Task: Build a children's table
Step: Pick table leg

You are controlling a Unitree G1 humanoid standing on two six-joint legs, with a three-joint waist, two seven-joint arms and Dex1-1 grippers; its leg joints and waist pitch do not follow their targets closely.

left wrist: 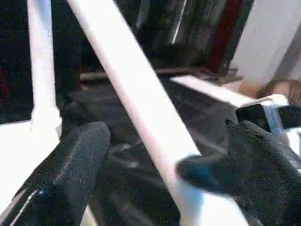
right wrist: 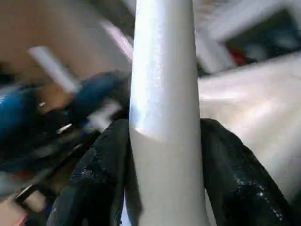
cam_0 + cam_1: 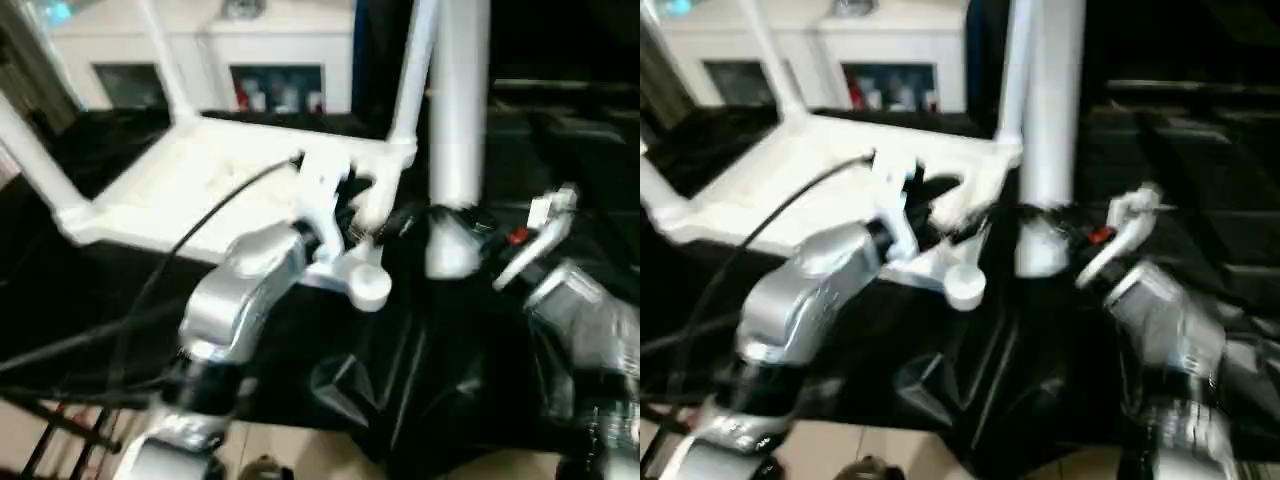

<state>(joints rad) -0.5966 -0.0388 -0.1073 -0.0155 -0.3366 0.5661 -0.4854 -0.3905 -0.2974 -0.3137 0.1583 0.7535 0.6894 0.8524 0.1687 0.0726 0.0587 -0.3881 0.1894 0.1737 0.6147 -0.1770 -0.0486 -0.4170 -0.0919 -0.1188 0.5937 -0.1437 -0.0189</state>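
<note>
On the black-draped worktop (image 3: 420, 380), the right tool (image 2: 164, 165) clamps a long white tubular leg (image 3: 458, 120) upright; the left tool (image 1: 155, 174) gapes wide beside the white plastic ribbed tabletop (image 3: 200, 190), upside down, with three legs socketed.

Both eye views look forward and down over the forearms at the tabletop (image 3: 200, 180). Each wrist camera looks close along its fingers at a leg (image 2: 162, 94).
</note>
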